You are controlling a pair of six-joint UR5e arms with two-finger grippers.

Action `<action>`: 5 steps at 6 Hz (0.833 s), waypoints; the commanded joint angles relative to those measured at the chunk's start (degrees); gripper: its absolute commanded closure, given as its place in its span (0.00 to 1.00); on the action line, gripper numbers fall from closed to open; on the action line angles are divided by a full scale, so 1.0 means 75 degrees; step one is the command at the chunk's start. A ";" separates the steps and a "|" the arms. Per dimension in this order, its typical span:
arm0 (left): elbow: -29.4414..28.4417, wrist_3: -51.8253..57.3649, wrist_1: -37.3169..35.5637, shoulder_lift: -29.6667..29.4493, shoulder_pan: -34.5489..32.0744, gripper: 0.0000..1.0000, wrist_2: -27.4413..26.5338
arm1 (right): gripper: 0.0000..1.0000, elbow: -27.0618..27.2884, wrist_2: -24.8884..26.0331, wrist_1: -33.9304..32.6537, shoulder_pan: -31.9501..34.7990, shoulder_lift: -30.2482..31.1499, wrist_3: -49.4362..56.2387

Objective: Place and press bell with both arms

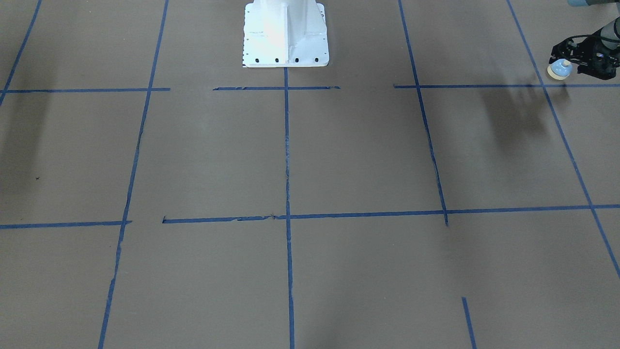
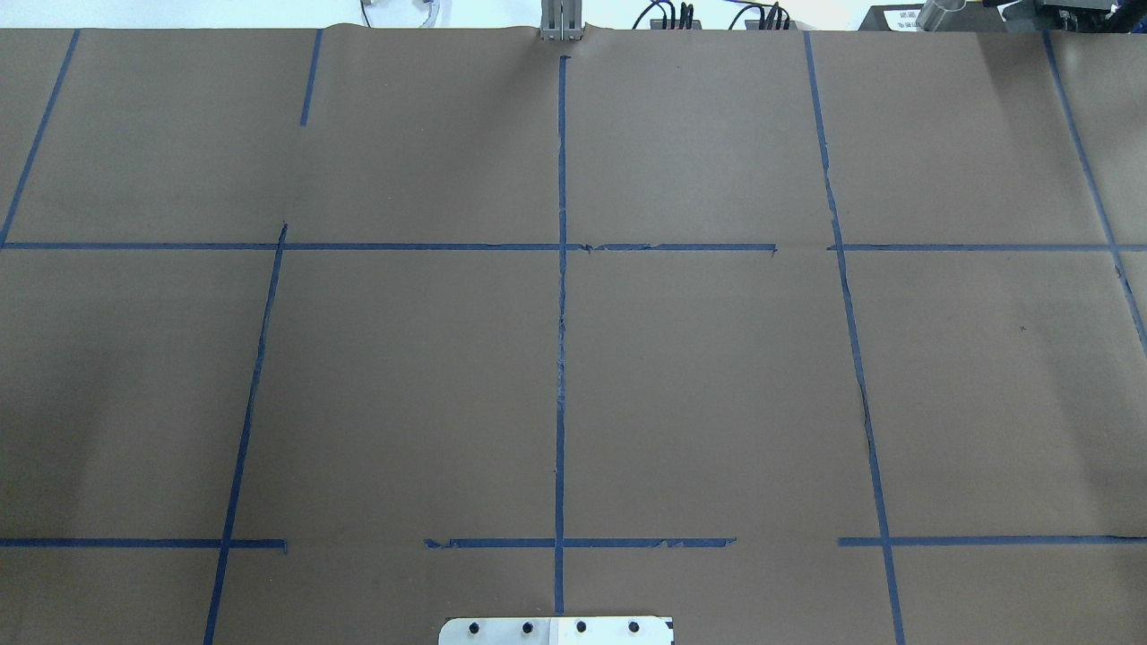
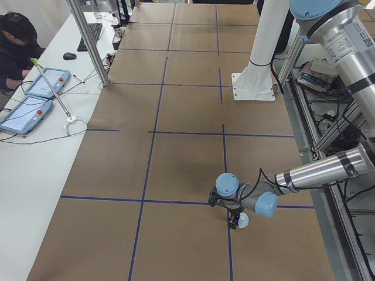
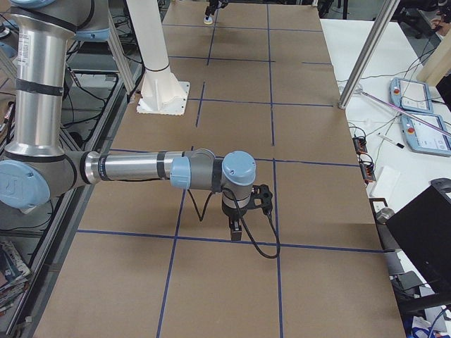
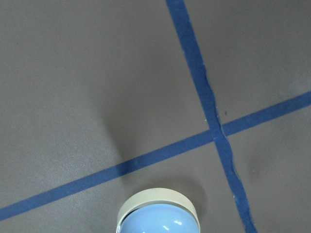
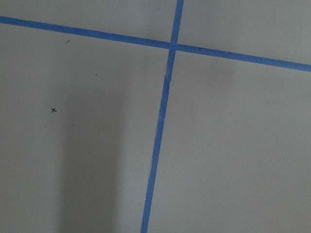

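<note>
The bell [image 1: 559,70], a light-blue dome on a cream base, stands below my open left gripper [image 1: 565,59] at the table's far left, near a blue tape crossing. The exterior left view shows the same scene, with the bell [image 3: 242,220] by the left gripper's [image 3: 235,218] tips. In the left wrist view the bell [image 5: 158,217] fills the bottom edge near the tape cross; the fingers are out of frame. My right gripper [image 4: 236,229] shows only in the exterior right view, pointing down well above the table near a tape line; I cannot tell if it is open or shut.
The brown table [image 2: 717,385] carries a grid of blue tape lines. The white bolted pedestal [image 1: 286,34] stands at the robot's edge. Teach pendants [image 3: 35,96] and a person [image 3: 14,44] are at the side bench beyond the far edge.
</note>
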State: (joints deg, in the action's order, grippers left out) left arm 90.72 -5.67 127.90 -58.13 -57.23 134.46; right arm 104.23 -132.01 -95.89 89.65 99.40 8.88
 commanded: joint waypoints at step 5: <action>-0.0260 -0.0006 0.0009 -0.0043 0.0154 0.00 -0.0221 | 0.00 0.0001 0.0000 0.0000 0.0000 0.0000 -0.0012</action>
State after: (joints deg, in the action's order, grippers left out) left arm 89.19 -5.78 127.90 -58.33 -56.32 132.88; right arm 104.24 -132.01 -95.89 89.65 99.40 8.80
